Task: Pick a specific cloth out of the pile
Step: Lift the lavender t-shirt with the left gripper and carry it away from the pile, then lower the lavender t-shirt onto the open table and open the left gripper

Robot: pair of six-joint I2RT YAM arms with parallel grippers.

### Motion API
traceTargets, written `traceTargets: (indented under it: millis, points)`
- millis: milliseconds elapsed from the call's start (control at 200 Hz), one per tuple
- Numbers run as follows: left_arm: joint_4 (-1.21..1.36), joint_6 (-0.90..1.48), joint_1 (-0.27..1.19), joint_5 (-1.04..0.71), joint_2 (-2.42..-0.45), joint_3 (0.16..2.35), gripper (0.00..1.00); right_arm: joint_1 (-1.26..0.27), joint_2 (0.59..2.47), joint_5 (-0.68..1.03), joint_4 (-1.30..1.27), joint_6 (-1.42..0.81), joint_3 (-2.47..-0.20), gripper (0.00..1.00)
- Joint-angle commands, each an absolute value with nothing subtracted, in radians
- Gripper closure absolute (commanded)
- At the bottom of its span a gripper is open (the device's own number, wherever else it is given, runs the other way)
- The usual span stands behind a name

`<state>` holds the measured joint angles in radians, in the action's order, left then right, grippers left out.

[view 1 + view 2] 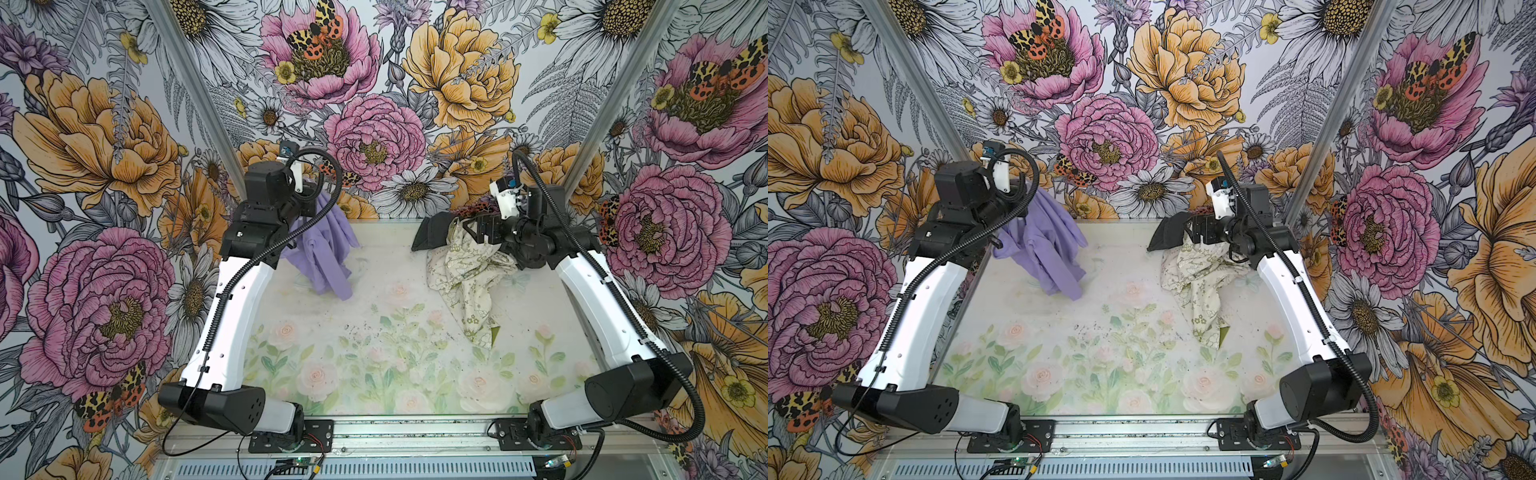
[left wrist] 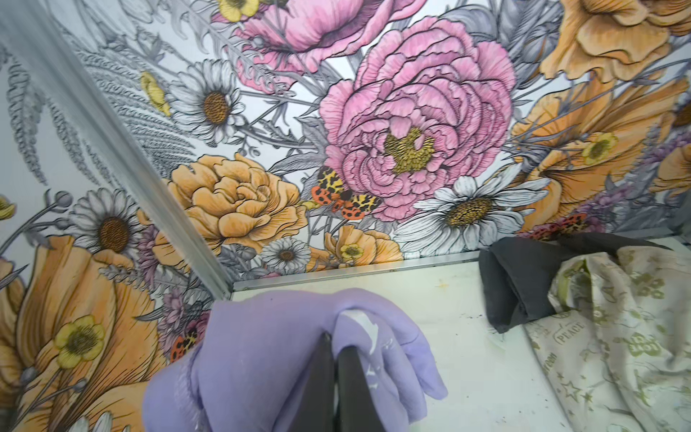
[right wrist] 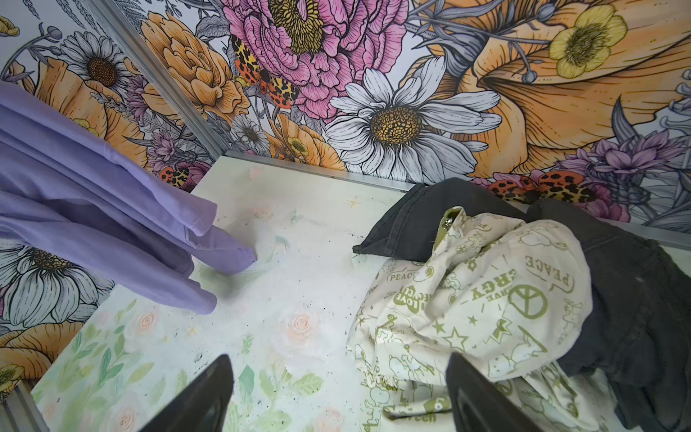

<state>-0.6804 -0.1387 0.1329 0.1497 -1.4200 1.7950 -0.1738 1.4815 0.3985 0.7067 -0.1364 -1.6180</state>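
The left gripper is pinched tight on the cloth and holds it up at the far left of the table. The purple cloth hangs well apart from the pile, and its low end looks to touch the table. The right gripper is spread wide and empty, near the pile. I think the picking is done; maybe only putting it down is left

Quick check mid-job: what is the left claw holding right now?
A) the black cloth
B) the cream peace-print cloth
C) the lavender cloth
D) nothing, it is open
C: the left wrist view shows the left claw shut on a fold of the lavender cloth, which hangs from it, apart from the black cloth and the cream cloth.
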Motion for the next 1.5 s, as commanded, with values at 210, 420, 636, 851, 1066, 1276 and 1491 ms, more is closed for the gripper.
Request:
traceTargets:
  millis: [210,420,636,851,1066,1276,1491]
  points:
    - [-0.631,-0.086,-0.048,0.155,-1.411,1.739,1.00,-0.183,1.526,0.416,0.696,-0.121,-1.670,0.11]
    - [-0.624,-0.044,-0.068,0.147,-1.468,1.703,1.00,-0.183,1.546,0.410,0.695,-0.120,-1.680,0.11]
    - [-0.532,0.057,-0.068,0.105,-1.529,1.540,1.00,-0.184,1.566,0.405,0.695,-0.121,-1.694,0.11]
    - [-0.425,0.200,-0.060,0.013,-1.651,1.406,1.00,-0.183,1.568,0.387,0.698,-0.130,-1.687,0.11]
    - [-0.414,0.270,-0.028,-0.052,-1.808,1.394,1.00,-0.183,1.546,0.362,0.697,-0.134,-1.664,0.11]
    - [-0.416,0.340,-0.020,-0.120,-1.967,1.412,1.00,-0.182,1.530,0.344,0.698,-0.146,-1.639,0.11]
    - [-0.423,0.397,-0.007,-0.165,-2.069,1.416,1.00,-0.182,1.528,0.337,0.697,-0.158,-1.626,0.11]
